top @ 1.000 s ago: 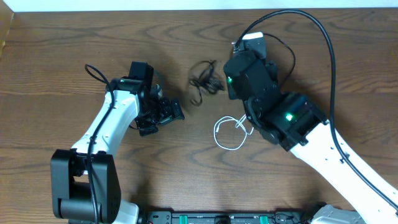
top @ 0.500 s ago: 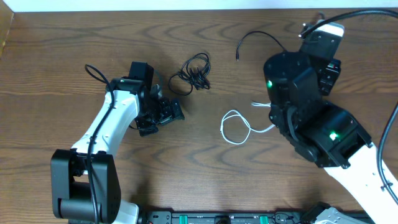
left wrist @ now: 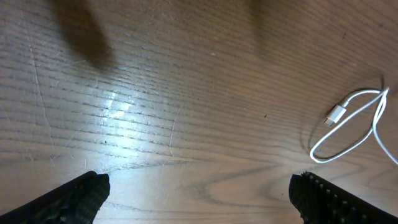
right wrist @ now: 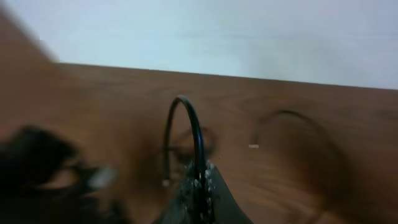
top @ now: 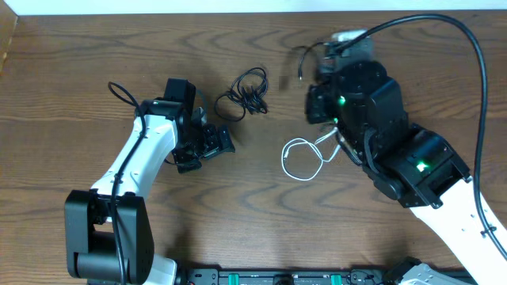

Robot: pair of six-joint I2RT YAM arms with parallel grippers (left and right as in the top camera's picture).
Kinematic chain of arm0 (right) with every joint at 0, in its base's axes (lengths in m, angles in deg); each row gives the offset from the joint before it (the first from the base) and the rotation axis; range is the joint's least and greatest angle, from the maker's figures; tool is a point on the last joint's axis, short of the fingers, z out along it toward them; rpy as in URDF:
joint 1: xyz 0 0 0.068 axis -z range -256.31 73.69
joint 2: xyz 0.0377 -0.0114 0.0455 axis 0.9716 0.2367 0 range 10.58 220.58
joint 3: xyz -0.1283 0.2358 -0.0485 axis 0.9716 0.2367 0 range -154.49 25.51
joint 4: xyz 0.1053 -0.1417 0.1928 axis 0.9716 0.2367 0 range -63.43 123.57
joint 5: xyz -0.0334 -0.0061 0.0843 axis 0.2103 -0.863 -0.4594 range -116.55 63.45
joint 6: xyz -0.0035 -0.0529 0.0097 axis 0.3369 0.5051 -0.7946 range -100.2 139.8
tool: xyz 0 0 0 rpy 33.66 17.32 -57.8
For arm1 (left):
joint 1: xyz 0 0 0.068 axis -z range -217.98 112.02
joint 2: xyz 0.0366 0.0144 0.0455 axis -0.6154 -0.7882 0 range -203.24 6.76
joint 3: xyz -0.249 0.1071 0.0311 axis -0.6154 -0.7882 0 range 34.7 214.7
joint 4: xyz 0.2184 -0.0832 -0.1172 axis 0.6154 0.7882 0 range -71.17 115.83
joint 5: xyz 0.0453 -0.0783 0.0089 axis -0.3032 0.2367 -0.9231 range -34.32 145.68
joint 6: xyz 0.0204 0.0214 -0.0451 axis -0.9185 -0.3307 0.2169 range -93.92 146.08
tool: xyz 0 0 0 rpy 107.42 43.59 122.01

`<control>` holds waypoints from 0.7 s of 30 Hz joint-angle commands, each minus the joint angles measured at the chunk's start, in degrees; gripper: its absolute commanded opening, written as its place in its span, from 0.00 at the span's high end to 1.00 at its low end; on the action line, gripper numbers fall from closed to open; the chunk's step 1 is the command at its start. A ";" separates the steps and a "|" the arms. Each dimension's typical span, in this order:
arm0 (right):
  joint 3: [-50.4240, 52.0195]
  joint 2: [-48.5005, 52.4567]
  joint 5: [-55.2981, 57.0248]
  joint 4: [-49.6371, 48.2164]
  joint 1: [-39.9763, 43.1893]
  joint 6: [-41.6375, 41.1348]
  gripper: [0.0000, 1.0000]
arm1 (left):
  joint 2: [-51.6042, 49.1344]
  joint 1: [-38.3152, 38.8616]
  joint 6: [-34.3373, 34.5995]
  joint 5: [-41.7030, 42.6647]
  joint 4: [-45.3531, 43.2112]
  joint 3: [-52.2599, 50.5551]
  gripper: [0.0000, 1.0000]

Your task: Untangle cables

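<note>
A small black cable bundle (top: 245,95) lies coiled on the table's far middle. One black cable (top: 304,57) is separate from it, and my right gripper (top: 326,54) is shut on it. In the blurred right wrist view this cable (right wrist: 186,121) arches up out of the shut gripper (right wrist: 200,180). The white cable (top: 301,160) lies in a loose loop beside the right arm and also shows as a white loop (left wrist: 351,124) in the left wrist view. My left gripper (top: 207,146) is left of the bundle, its fingers (left wrist: 81,196) wide open over bare wood.
The wooden table (top: 63,71) fills the view, with a pale wall strip along its far edge. The right arm's thick black cable (top: 467,47) arcs over the right side. A rail of sockets (top: 277,277) runs along the near edge.
The right arm swung right with a black cable drawn out of the bundle, then came back left. The bundle and the white loop shifted slightly. The left arm stayed still.
</note>
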 commanded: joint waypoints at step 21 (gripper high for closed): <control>-0.50 17.94 6.75 12.74 0.57 -0.44 0.40 | -0.02 -0.09 0.11 -0.57 0.13 -0.24 0.02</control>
